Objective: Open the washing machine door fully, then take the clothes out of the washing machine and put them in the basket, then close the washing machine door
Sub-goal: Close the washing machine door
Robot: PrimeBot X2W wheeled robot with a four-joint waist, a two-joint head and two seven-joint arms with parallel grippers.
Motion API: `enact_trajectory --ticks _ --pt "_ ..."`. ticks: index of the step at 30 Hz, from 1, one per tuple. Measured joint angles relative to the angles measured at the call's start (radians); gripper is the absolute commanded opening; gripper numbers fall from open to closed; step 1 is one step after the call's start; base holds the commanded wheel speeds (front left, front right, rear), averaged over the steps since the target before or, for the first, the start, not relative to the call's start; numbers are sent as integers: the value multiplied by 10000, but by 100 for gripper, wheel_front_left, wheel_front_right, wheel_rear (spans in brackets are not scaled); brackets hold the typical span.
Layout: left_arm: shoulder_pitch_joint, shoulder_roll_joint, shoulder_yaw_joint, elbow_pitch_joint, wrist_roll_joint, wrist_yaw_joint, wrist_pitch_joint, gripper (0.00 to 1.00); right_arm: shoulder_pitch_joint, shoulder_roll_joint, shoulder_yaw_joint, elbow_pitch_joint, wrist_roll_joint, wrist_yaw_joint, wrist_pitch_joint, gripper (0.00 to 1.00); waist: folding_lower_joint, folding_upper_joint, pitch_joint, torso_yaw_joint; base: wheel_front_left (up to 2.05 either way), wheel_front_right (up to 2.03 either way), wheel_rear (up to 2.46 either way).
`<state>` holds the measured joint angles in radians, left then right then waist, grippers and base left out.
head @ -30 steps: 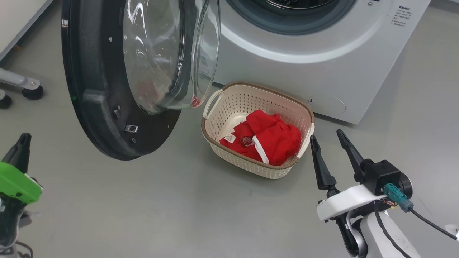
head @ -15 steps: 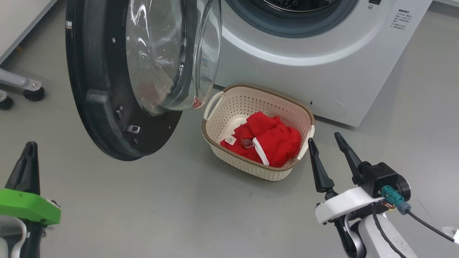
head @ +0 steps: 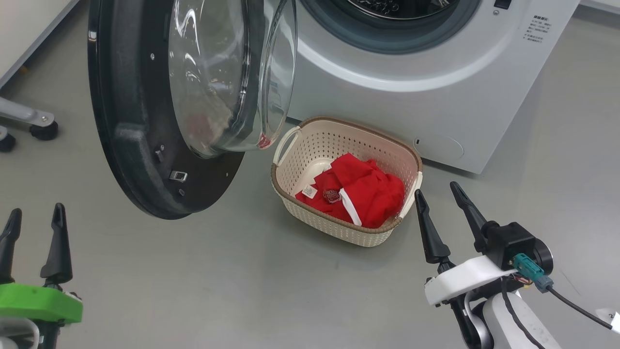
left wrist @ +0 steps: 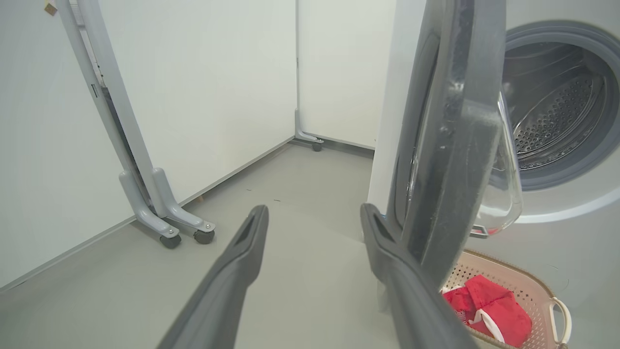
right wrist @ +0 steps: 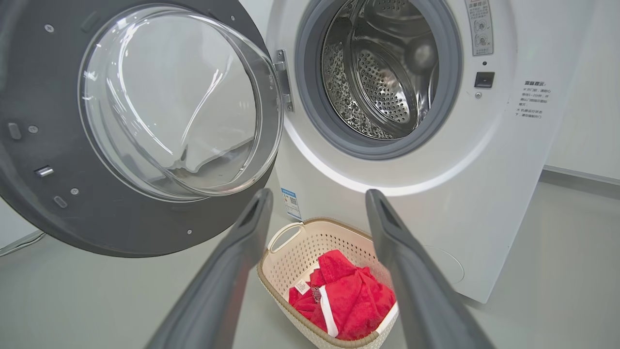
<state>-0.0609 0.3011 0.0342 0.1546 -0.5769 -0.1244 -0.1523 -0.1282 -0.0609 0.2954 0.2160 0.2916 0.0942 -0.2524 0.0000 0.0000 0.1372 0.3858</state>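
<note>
- The clothes (head: 361,194), a red bundle with white trim, lie inside the basket (head: 334,231), against its right-hand wall. We judge the unloading step done, since the part of the drum (right wrist: 382,72) that we can see in the right wrist view holds no fabric.
- The basket stands on the floor (head: 218,281) with the washing machine (head: 387,102) directly behind it. We take this placement to keep the carry from drum to basket short.
- The washing machine door (head: 128,126) hangs swung wide to the left of the basket, its glass bowl reaching over the basket's left handle. It leaves the drum mouth behind the basket unobstructed. Closing it is the step we judge to remain.
- The right end effector (head: 436,189) hovers just right of the basket, its fingers apart and holding nothing.
- The left end effector (head: 38,209) sits well to the left of the basket, beyond the door's lower rim. Its fingers are spread and empty. In the left wrist view the door's edge stands just beside one finger, but we cannot tell whether they touch. We read this pose as a set-up for pushing the door shut.
- Compared with the head view a second ago, the left end effector's fingers, then pressed together, now stand apart. The right end effector remains spread as before, and the clothes lie unchanged in the basket. The slight shift of the whole scene we assign to the camera.
</note>
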Motion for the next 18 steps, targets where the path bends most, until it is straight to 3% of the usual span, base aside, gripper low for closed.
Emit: enact_trajectory --ticks 18 --pt "-7 230 -405 600 153 -2 -792 100 100 13 -29 -82 2 0 0 100 0 0 21 -16 0 0 0"
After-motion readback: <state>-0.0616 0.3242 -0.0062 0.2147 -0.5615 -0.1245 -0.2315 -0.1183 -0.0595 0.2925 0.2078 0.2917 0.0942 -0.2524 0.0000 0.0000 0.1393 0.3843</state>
